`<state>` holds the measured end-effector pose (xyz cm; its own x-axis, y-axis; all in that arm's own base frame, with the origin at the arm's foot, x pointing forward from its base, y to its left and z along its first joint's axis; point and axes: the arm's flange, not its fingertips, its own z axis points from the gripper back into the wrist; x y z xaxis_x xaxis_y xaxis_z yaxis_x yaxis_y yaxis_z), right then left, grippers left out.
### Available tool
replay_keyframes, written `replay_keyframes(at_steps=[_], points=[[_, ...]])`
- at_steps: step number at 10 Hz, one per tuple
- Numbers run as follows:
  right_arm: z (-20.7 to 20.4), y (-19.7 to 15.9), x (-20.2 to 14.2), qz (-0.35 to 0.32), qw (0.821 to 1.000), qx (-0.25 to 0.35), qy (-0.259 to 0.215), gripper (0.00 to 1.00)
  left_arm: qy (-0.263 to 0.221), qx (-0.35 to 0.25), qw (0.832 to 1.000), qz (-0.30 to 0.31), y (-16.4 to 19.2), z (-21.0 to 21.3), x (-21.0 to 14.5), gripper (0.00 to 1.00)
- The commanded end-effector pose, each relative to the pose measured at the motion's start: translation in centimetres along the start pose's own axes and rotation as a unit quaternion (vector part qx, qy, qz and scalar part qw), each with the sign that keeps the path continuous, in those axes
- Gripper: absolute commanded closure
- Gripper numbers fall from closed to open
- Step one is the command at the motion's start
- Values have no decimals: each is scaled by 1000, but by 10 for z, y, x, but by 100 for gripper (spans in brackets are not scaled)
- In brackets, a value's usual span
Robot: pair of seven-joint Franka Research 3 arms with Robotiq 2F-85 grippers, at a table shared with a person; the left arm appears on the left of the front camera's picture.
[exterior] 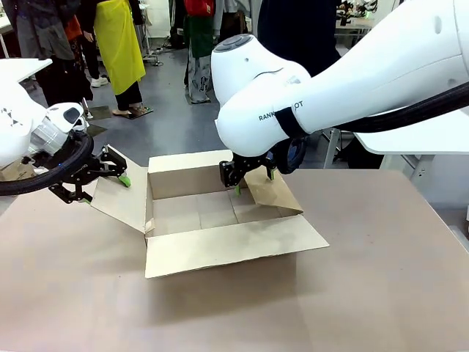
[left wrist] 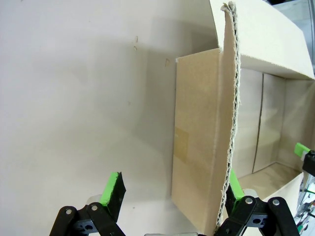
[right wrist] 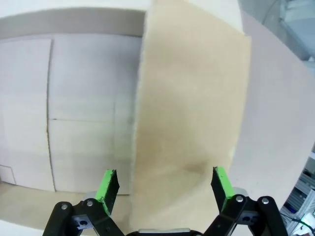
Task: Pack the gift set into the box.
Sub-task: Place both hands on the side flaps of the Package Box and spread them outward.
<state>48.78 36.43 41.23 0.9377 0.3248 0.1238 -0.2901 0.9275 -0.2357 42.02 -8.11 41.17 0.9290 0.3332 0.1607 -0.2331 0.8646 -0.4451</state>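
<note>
The box (exterior: 220,213) stands in the middle of the table with three flaps spread, the right flap leaning inward and a bare cardboard floor inside. My left gripper (exterior: 108,187) is open, its fingers astride the raised left flap (left wrist: 229,123), whose corrugated edge runs close to one green pad (left wrist: 235,186). My right gripper (exterior: 253,180) is open too and straddles the right flap (right wrist: 192,123), which lies between its pads (right wrist: 108,184). Neither gripper clamps its flap. The gift set is out of view.
The brown table top (exterior: 381,279) stretches wide in front of and to the right of the box. People (exterior: 117,51) stand well behind the far edge. A white table (exterior: 418,143) stands at the back right.
</note>
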Motion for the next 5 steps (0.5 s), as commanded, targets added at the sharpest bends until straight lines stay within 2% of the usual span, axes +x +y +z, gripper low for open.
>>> replay_keyframes(at_steps=[1, 5], points=[[18, -14, -9, -34, 999, -18, -10, 0, 1, 10, 1000, 5, -2, 0, -1, 0], [54, -73, -38, -83, 996, 18, -32, 0, 1, 10, 1000, 5, -2, 0, -1, 0]])
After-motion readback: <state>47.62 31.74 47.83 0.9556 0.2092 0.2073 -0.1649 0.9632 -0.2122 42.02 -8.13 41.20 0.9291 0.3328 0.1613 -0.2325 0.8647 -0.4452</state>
